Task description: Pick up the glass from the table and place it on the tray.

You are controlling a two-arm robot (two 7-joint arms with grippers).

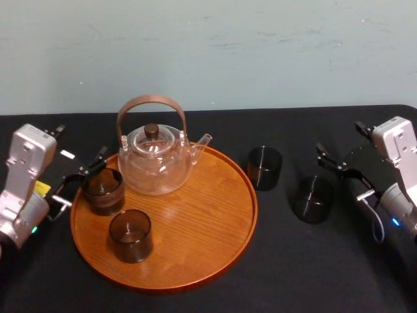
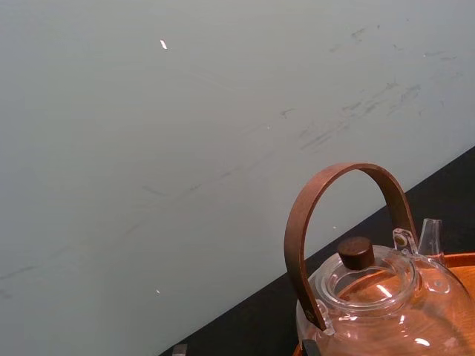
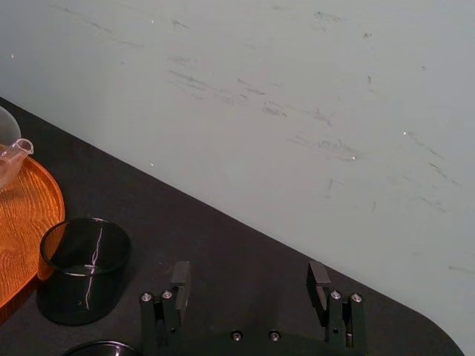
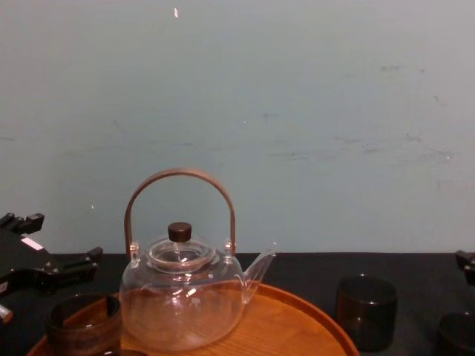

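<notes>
Left gripper (image 1: pixel 83 177): my left arm comes in from the left side of the table (image 1: pixel 293 261). Its jaws are spread wide at the left rim of the tray (image 1: pixel 215 222) and clamp nothing.

Rim glass (image 1: pixel 102 190): dark, upright on the tray, just beside the left fingertips. I cannot tell whether they touch.

Front glass (image 1: pixel 130 236): dark, upright on the tray, nearer me.

Teapot (image 1: pixel 156 160): clear, with a brown hoop handle, at the back of the tray.

Right gripper (image 1: pixel 348 179): my right arm lies low over the table's right side, pointing inward. Its jaws are wide apart and hold nothing.

Near glass (image 1: pixel 313 199): on the table, just beside the right fingertips.

Far glass (image 1: pixel 264 167): on the table, close to the tray's right rim.
</notes>
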